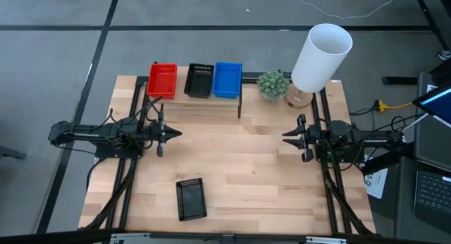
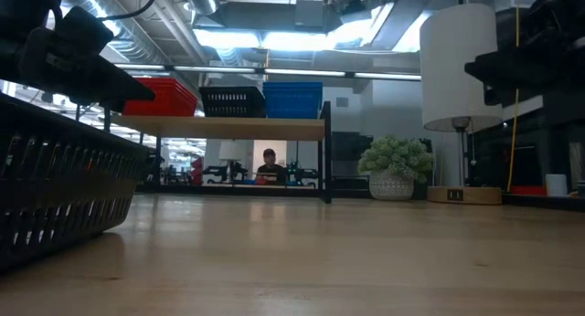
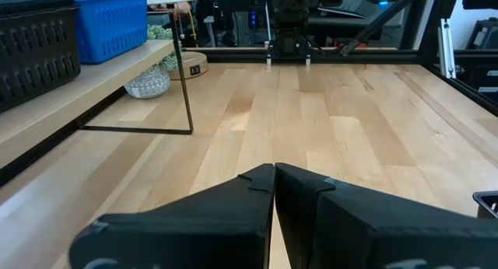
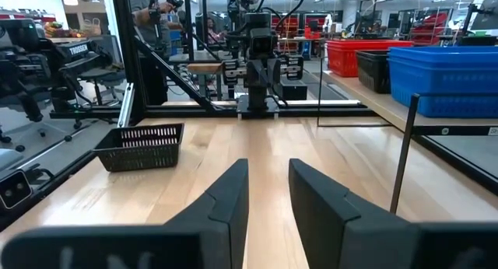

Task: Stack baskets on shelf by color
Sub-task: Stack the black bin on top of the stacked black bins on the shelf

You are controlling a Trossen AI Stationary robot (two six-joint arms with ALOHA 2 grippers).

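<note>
- While three baskets sit on the shelf [image 1: 211, 101] (red [image 1: 162, 80], black [image 1: 199, 80], blue [image 1: 227, 80]), a fourth basket [image 1: 191, 199] lies on the worktop [image 1: 246, 166].
- Left hand [image 1: 173, 134]: clenched, empty.
- Right hand [image 1: 287, 137]: slightly parted, empty.

Legible text: one item only. White lettering reading "TROSSEN" appeared on a dark machine part [image 4: 76, 48] in the room beyond the table, seen in the right wrist view. A white sheet with dark print [image 1: 375, 180] lay beside the table's right edge in the high view, its wording too small to read. No readable label, brand, number or sign stood on anything else in any view.
</note>
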